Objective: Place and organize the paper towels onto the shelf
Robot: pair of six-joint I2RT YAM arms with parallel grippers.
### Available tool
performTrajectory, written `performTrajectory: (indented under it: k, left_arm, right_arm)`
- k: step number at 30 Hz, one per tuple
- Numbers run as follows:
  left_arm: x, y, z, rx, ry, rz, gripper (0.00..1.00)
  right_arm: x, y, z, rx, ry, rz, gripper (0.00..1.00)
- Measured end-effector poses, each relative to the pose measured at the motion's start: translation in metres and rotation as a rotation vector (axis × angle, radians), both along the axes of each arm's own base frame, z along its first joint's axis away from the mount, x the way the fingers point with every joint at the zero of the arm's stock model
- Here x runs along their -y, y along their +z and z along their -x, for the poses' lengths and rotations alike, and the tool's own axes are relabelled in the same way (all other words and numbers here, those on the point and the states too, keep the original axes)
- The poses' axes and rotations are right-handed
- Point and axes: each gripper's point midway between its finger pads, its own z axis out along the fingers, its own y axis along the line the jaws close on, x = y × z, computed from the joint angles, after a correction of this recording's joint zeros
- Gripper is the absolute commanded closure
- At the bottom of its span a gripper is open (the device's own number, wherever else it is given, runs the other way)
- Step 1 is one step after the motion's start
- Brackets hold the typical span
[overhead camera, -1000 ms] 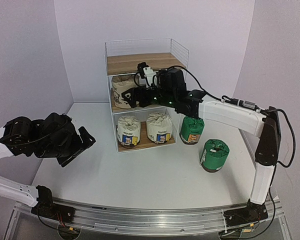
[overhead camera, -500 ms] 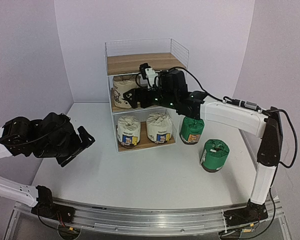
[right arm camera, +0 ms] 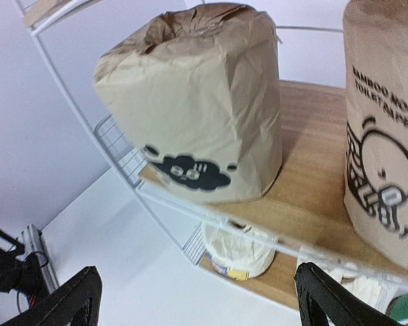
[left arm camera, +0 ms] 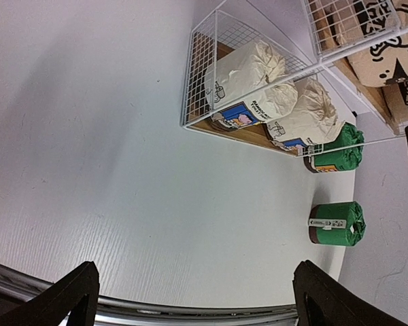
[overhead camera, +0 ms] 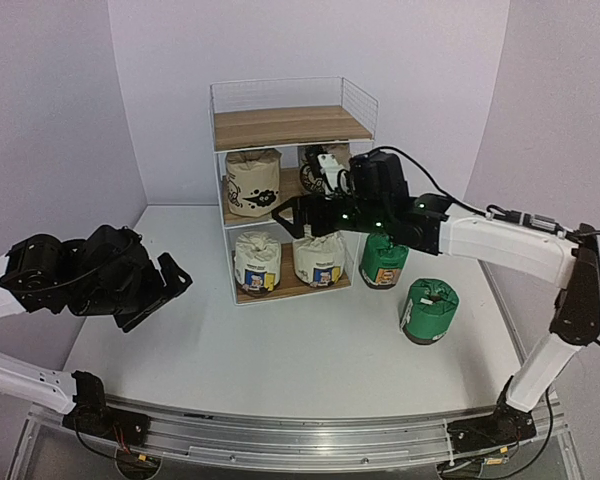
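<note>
Rolls [overhead camera: 252, 183], beige w/ black prints, upright on shelf [overhead camera: 290, 127] mid board; L pincer [overhead camera: 161, 298], R pincer [right arm camera: 196, 284] released.

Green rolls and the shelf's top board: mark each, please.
Nearer green roll [overhead camera: 429, 312], top external view, front wrapper.
Farther green roll [overhead camera: 384, 265], top external view, front label.
Top board [overhead camera: 280, 127], top external view, bare wood middle.

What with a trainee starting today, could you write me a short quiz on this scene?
1. True or false: both green rolls stand on the table, off the shelf.
2. Which board holds the beige rolls? A top, B middle, C bottom.
3. How many rolls are on the shelf?
Key: 1 true; 2 B; 3 four.
</note>
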Motion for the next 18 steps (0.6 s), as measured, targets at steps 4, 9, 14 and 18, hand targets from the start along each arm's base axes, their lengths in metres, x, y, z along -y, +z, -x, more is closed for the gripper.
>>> performTrajectory:
  k: [4, 9, 14, 18]
  left_arm:
    - [0.009, -0.003, -0.002, 0.028, -0.06, -0.011, 0.0]
    - [0.019, -0.009, -0.004, 0.059, -0.12, -0.022, 0.0]
    - [0.028, -0.012, -0.006, 0.086, -0.161, -0.017, 0.0]
    - [0.038, -0.009, -0.008, 0.106, -0.186, 0.002, 0.0]
  right_arm:
    - [0.036, -0.002, 0.035, -0.084, 0.008, 0.033, 0.03]
    - [0.108, -0.024, 0.061, -0.224, -0.155, 0.141, 0.02]
    - [0.197, -0.069, 0.055, -0.404, -0.429, 0.251, 0.02]
    - [0.264, -0.099, 0.041, -0.536, -0.65, 0.291, 0.02]
